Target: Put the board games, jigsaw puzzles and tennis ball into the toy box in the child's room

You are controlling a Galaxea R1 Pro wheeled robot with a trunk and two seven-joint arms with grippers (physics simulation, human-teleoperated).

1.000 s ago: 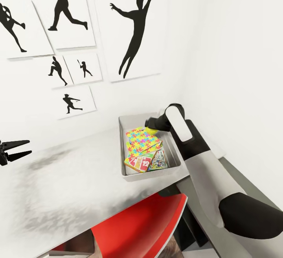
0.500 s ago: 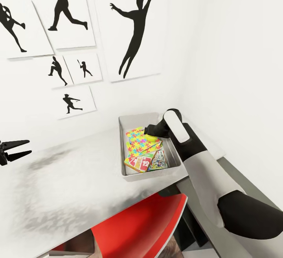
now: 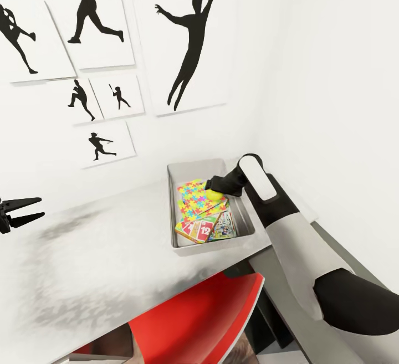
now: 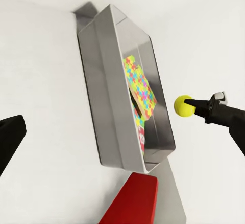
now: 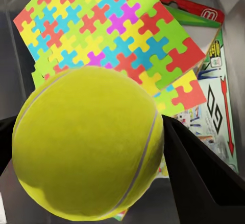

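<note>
white table point(image 3: 111, 253) — toy box point(image 3: 183, 173), silhouette-print wall point(image 3: 100, 48)

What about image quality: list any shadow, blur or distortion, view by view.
Head view: soft mottled grey shadow on the table, lines lean as with a wide lens, focus sharp. Left wrist view: the toy box looks stretched and tilted, lighting flat. Right wrist view: the tennis ball looms large between the dark fingers, its underside shaded, the jigsaw puzzle behind slightly soft.
</note>
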